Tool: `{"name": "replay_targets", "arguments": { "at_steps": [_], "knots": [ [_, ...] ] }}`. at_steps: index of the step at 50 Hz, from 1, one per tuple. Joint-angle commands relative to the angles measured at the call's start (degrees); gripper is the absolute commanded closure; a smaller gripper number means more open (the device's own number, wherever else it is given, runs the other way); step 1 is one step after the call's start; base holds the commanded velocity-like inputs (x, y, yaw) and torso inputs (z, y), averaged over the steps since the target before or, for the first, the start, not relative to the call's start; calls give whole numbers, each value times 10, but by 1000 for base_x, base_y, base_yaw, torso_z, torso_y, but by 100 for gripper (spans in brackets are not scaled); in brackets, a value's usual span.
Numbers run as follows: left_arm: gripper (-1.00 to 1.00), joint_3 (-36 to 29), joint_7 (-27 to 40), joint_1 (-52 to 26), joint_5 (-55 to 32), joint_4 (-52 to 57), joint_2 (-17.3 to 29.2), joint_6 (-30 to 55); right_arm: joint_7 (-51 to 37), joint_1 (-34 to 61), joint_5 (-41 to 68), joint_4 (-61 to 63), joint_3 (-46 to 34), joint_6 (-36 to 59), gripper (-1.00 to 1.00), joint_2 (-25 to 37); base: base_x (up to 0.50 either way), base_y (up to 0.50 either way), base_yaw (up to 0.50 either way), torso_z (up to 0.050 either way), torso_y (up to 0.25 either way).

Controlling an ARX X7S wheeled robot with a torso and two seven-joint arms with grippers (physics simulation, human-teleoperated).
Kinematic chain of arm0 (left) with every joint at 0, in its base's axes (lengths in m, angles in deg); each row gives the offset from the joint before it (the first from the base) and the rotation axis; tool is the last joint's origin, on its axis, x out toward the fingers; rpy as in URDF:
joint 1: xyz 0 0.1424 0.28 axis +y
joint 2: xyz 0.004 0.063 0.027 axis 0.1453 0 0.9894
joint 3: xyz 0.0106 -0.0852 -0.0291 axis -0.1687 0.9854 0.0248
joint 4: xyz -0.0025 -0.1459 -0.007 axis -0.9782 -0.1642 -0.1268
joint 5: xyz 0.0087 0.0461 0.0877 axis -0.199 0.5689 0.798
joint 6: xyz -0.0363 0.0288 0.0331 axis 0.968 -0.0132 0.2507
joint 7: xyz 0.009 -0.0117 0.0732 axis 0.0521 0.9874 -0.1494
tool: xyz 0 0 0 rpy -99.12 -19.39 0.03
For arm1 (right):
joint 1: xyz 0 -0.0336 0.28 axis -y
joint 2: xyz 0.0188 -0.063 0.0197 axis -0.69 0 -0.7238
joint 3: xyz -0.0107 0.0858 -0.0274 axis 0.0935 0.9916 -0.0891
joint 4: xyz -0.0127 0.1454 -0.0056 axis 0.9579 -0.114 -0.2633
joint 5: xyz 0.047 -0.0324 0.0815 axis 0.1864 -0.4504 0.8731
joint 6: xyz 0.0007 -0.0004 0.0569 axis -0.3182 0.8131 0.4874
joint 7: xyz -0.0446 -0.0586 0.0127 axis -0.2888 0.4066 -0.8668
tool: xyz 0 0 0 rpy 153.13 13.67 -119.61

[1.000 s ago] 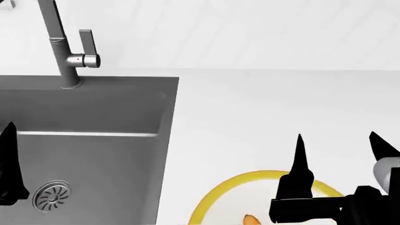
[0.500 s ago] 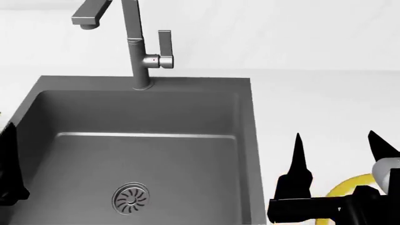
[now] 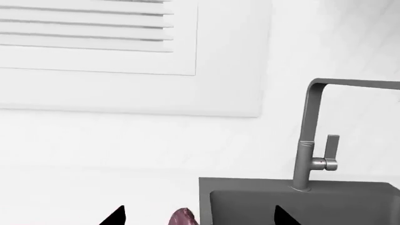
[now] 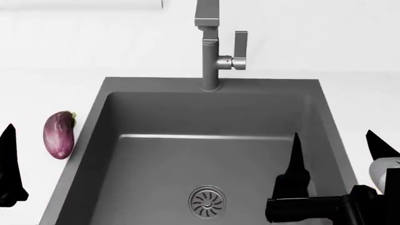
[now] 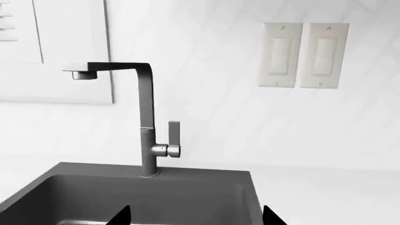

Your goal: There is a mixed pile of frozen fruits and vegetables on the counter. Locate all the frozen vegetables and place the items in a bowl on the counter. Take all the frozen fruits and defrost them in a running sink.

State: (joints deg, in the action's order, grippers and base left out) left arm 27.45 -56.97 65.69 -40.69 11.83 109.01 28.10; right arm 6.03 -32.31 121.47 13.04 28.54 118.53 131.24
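**A:** Where does the sink sit against your claws?

**B:** Straight ahead in the head view, filling the middle. Your right claw hangs over its right part, one finger above the basin floor, the other out past the right rim. The two tips stand well apart and nothing lies between them. Your left claw shows only as one dark finger at the left edge of that view, over the counter, left of the sink. In the left wrist view you see two tips spread wide with nothing in their hold.

**A:** What else lies near?

**B:** An eggplant lies on the counter just beside the sink's left rim, between that rim and your left finger. Its end peeks up between the left tips in the wrist view. The drain sits in the basin floor, left of your right finger. The basin looks dry; no water shows at the spout.

**A:** Anything in the way?

**B:** The faucet rises from the back rim, its lever on the right side, well clear of both claws.

**A:** And the room?

**B:** White wall behind, a louvred panel up left, two switch plates to the faucet's right.
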Motion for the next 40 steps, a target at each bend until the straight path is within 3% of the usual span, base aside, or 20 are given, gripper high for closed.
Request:
{"name": "replay_targets", "arguments": {
  "at_steps": [1,14,22,26,27,30,31,35,38,40],
  "knots": [
    [-100,-2,1,2,-2,0,3,-3,5,-3,-13,3,1,-10,-100,-3,254,211,0,0,0],
    [-100,-11,6,-1,-3,1,2,-3,-2,0,-31,2,-15,-1,-100,-3,448,197,0,0,0],
    [-100,-6,28,-12,-46,12,1,18,-14,1,-14,-5,-11,5,-100,-5,0,0,0,0,0],
    [-100,11,153,-79,-214,-18,8,95,-14,-7,-8,-4,1,1,-100,1,0,0,0,0,0],
    [-100,8,152,-88,-257,-21,12,102,-10,-7,-8,-4,0,-1,-100,2,0,0,0,0,0],
    [-100,-36,171,-124,-273,-1,33,143,-11,-1,-2,-4,0,2,-100,3,0,0,0,0,0],
    [-100,-32,257,-140,-326,-42,26,142,-9,-2,-2,-2,1,1,-100,5,0,0,0,0,0],
    [-100,-72,349,-261,-479,-110,72,149,7,-20,5,0,18,-15,-100,9,0,0,0,0,0],
    [-100,-113,408,-338,-522,-153,95,153,11,-27,13,-3,31,-24,-100,9,0,0,0,0,0],
    [-100,-138,412,-377,-541,-178,102,164,13,-30,14,-1,32,-25,-100,9,0,0,0,0,0]
  ]
}}
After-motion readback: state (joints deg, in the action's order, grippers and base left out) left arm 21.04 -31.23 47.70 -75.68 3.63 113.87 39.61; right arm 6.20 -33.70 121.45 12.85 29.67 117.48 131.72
